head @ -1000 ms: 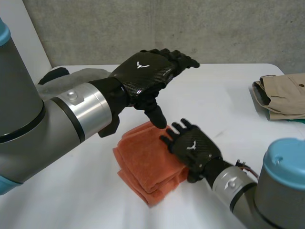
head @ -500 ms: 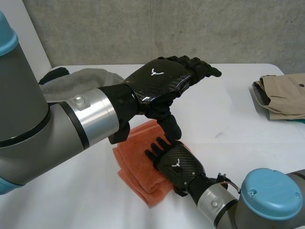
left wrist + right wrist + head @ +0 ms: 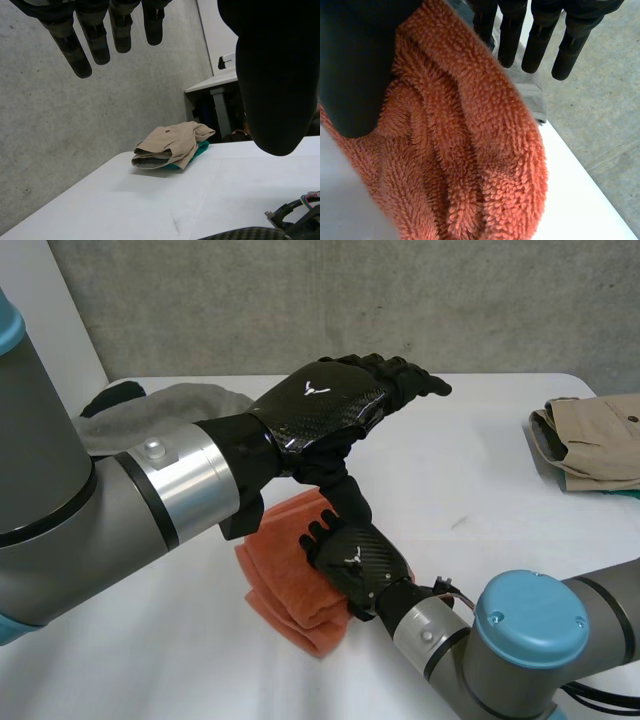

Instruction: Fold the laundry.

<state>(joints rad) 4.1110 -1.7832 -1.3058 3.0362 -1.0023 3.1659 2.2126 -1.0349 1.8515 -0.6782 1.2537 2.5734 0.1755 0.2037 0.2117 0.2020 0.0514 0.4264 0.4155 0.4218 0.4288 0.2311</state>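
Since the right hand [image 3: 358,558] is tilted up against the folded orange towel [image 3: 278,562], fingers straight and nothing pinched, I read it as pressing the stack to set the fold. The towel sits under its palm on the near part of the table [image 3: 480,470], bunched beside the thumb. Left hand [image 3: 325,405] hovers just above, fingers straight and apart, thumb pointing down by the right hand's fingertips, holding nothing. Further back: grey cloth [image 3: 180,400] behind the left arm, beige garment [image 3: 595,440] far right, probably queued.
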